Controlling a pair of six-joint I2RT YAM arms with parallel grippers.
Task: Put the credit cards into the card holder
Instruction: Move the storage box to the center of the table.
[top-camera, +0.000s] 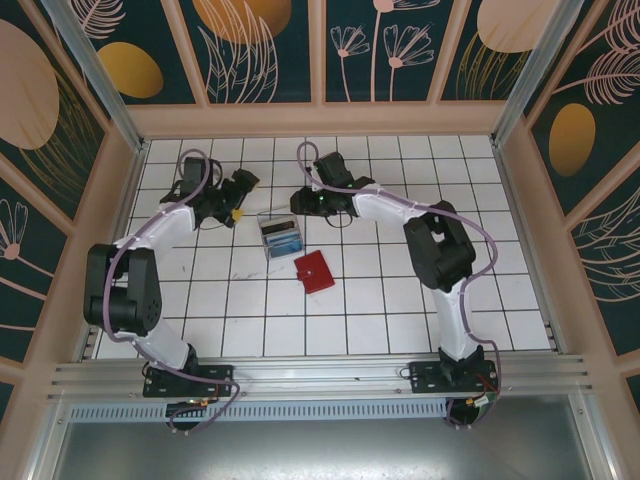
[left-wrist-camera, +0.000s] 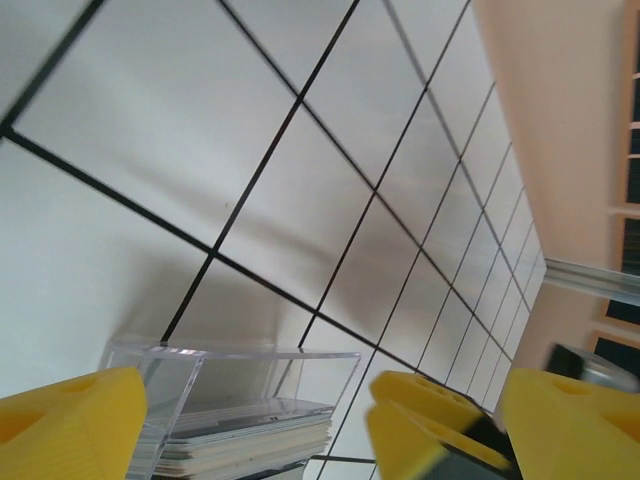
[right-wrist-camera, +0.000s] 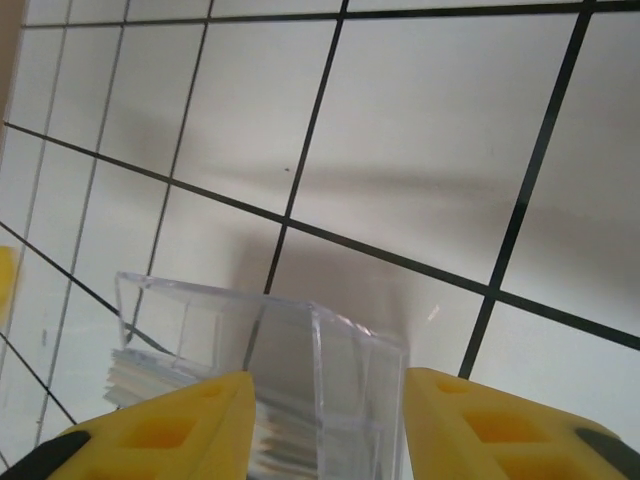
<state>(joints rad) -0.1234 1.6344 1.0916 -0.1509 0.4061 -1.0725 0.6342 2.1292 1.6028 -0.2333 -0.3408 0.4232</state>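
The credit cards (top-camera: 282, 241) lie stacked in a clear plastic box (top-camera: 270, 222) at mid-table; the stack's edges show in the left wrist view (left-wrist-camera: 250, 440) and the right wrist view (right-wrist-camera: 150, 385). The red card holder (top-camera: 315, 271) lies closed just right of the box and nearer to me. My right gripper (top-camera: 300, 206) is at the box's far right end, its yellow fingers still closing on the box (right-wrist-camera: 340, 360) from both sides (right-wrist-camera: 330, 385). My left gripper (top-camera: 237, 212) hovers at the box's far left, wide open (left-wrist-camera: 325, 400), with the box (left-wrist-camera: 240, 375) ahead of it.
White tiled floor (top-camera: 400, 300) spreads around the box, with open tiles to the right and toward me. The enclosure's beige wall (top-camera: 320, 120) runs behind both grippers. A yellow finger of the right gripper (left-wrist-camera: 430, 415) shows beyond the box in the left wrist view.
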